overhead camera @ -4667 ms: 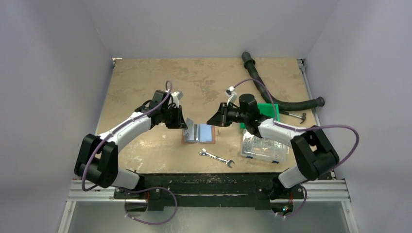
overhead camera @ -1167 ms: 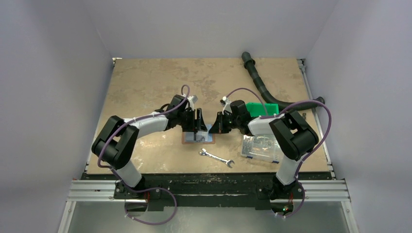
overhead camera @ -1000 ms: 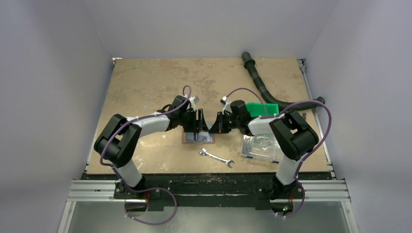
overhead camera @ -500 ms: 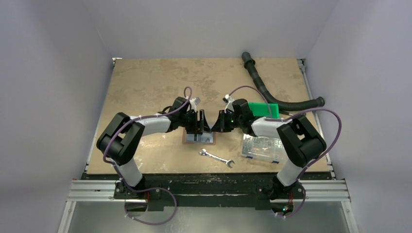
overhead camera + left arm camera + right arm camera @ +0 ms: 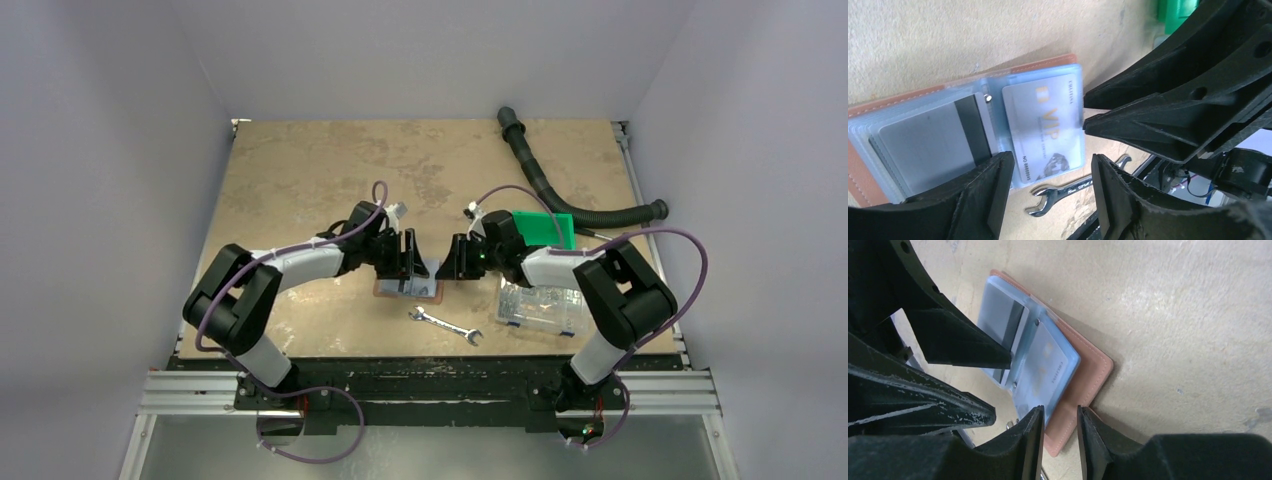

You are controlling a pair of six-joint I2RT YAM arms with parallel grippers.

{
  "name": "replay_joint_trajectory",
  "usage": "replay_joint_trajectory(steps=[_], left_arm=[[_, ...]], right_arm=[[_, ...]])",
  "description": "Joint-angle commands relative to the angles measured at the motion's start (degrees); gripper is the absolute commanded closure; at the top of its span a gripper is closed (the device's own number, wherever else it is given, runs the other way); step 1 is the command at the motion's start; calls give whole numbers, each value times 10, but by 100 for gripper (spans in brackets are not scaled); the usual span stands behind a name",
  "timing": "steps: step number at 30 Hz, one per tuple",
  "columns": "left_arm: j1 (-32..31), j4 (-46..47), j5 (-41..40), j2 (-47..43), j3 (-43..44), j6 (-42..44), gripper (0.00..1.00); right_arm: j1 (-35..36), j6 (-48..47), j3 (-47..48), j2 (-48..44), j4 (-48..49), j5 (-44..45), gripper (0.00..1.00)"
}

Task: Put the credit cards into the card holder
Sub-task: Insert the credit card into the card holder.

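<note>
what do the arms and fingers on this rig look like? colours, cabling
Identical pair: left arm and right arm have white link shells and bulky black joint housings, a purple cable looping outside each. The left gripper and right gripper are matte black; fingers are flat angular wedges, rough-textured.

The card holder (image 5: 1087, 374) is reddish-brown, its credit cards (image 5: 1044, 125) pale blue-grey (one black-striped).

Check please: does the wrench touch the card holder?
Apart. In the top view, a strip of bare table lies between the wrench and the card holder.
</note>
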Motion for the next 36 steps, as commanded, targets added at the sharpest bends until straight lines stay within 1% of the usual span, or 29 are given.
replay_joint_trajectory(steps=[1,4,5,11,16,26,36], left_arm=[[-3,23,-4,17,-21,9,41],[-3,27,-8,35,-28,12,49],[-3,43,-5,39,-32,10,51],[-3,59,-2,42,-44,7,65],[-3,76,11,42,-53,-6,72],[-2,60,-11,50,-58,-1,79],[-2,65,-12,53,-66,-3,80]], right_arm=[[-2,29,-23,-20,35,-24,61],[-2,39,-32,-23,47,-31,60],[-2,43,-34,-24,52,-34,60],[0,71,-46,-30,87,-58,60],[-1,84,-52,-31,103,-68,58],[0,86,-55,-25,81,-48,54],[4,96,-55,-2,103,-59,54]])
